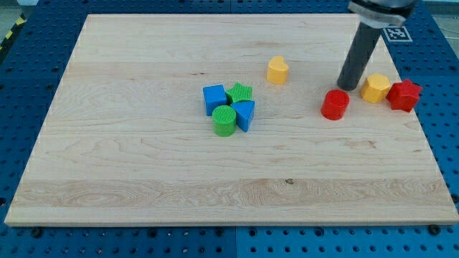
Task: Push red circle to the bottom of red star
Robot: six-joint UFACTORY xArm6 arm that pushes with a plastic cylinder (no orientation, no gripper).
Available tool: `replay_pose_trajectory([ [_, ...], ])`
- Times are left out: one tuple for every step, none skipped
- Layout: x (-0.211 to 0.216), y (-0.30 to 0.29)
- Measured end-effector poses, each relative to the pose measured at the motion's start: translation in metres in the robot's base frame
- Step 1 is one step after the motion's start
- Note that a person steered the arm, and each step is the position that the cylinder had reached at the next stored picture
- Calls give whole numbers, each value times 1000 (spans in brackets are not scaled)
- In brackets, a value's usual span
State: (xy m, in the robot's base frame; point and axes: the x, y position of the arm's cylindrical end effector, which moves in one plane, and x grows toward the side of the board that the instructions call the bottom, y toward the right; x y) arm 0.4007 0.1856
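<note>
The red circle [335, 104] sits on the wooden board at the view's right. The red star [404, 95] lies further right, near the board's right edge. A yellow hexagon [376, 87] sits between them, touching the star. My tip [348, 87] stands on the board just above and to the right of the red circle, close to its upper edge, and left of the yellow hexagon.
A yellow heart-like block [278, 70] lies to the upper left of the red circle. A cluster near the middle holds a blue cube [214, 99], a green star [240, 93], a blue triangle [244, 115] and a green cylinder [224, 121]. The board [143, 179] lies on a blue pegboard.
</note>
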Motion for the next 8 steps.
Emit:
replay_pose_trajectory([
  [24,-29],
  [44,-60],
  [57,-86],
  [66,-109],
  [95,-112],
  [102,-85],
  [85,-66],
  [39,-66],
])
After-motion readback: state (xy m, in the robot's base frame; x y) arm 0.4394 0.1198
